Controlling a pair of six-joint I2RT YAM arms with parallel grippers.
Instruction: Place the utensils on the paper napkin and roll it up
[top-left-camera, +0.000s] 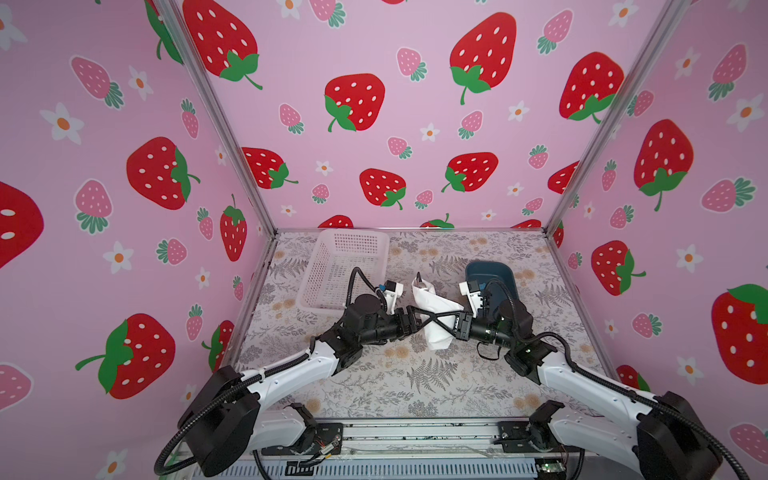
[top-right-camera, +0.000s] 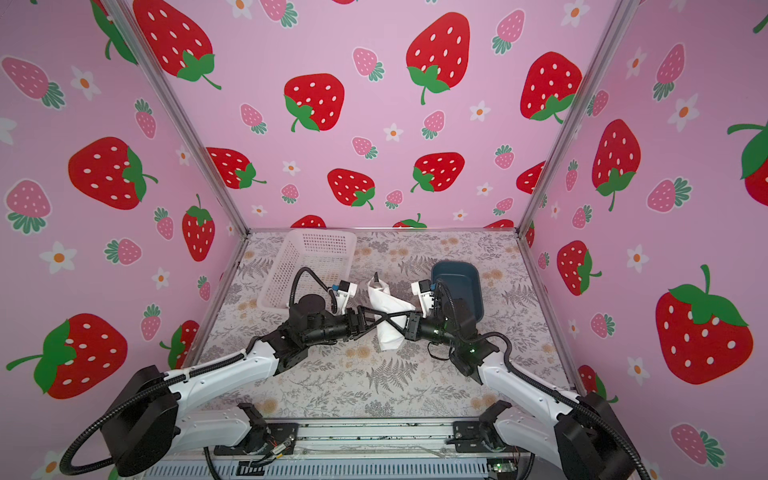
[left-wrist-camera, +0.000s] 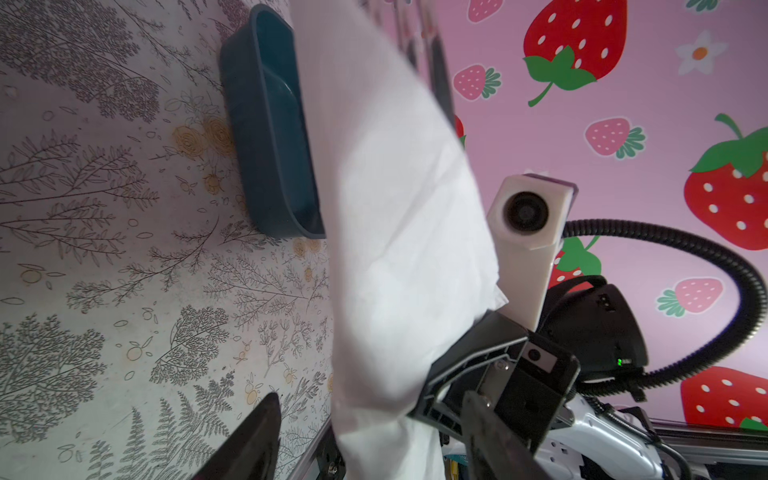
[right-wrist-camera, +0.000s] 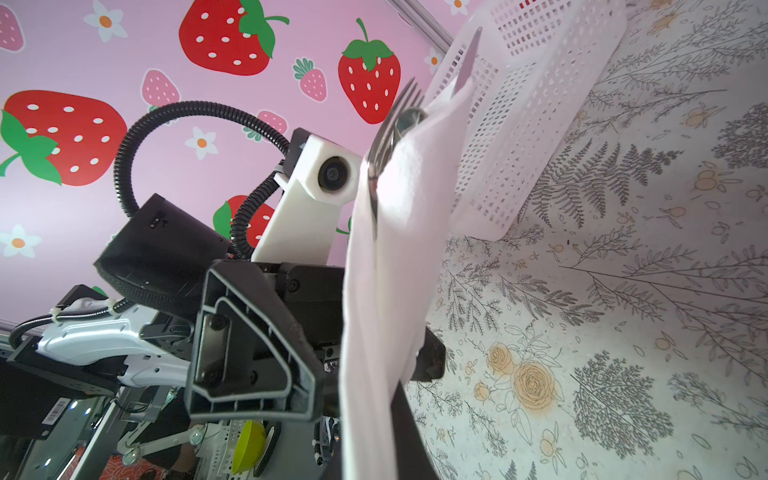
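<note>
The paper napkin (top-left-camera: 432, 305) (top-right-camera: 388, 307) is wrapped into a loose roll around the utensils and held off the table between both arms. The fork (right-wrist-camera: 395, 120) and the spoon (right-wrist-camera: 409, 118) stick out of the roll's far end, seen as a dark tip (top-left-camera: 419, 280) in a top view. My right gripper (right-wrist-camera: 374, 449) (top-left-camera: 445, 322) is shut on the roll's lower part. My left gripper (left-wrist-camera: 374, 440) (top-left-camera: 424, 319) is open, one finger (left-wrist-camera: 257, 436) on each side of the roll, with a gap to the paper.
A white perforated basket (top-left-camera: 353, 237) (right-wrist-camera: 519, 104) stands at the back left of the floral table. A dark blue tub (top-left-camera: 492, 272) (left-wrist-camera: 270, 124) stands at the back right, just behind my right arm. Strawberry-print walls close in the three sides.
</note>
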